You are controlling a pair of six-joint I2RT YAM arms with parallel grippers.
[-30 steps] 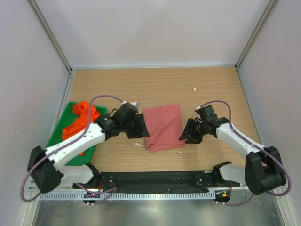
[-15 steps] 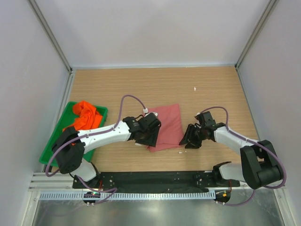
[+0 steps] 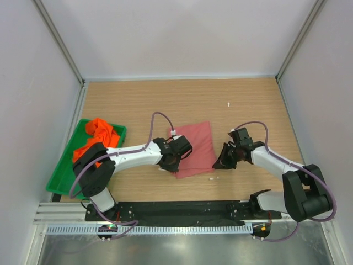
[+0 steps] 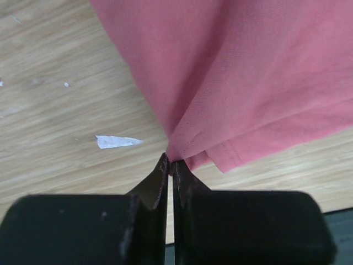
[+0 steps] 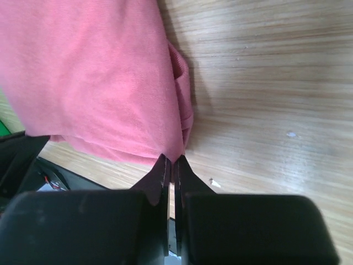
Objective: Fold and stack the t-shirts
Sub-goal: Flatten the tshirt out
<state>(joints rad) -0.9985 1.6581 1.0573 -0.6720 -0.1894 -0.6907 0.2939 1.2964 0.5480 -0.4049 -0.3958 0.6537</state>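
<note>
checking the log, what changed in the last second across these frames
The left gripper came down and nearer, to the pink shirt's near-left corner, and now pinches it. The right gripper stayed at its right edge, shut on it. The orange shirt stayed in the tray.

- The dusty rose-pink t-shirt [image 4: 248,72]: soft matt cloth with a fine knit weave, puckered into folds at the tips of the left gripper [image 4: 171,161].
- The black fingers [image 5: 192,181] of the right gripper [image 5: 171,160]: matt hard plastic.
- The light wooden table [image 5: 265,83] beside those fingers: smooth, grain-lined, faint sheen.
- 1 small white scrap [image 4: 116,142] left of the left fingertips: papery, matt.
- The bright orange t-shirt [image 3: 99,135], well away from both pairs of fingers: crumpled matt cloth, lying in the green tray [image 3: 58,179] of smooth plastic.
</note>
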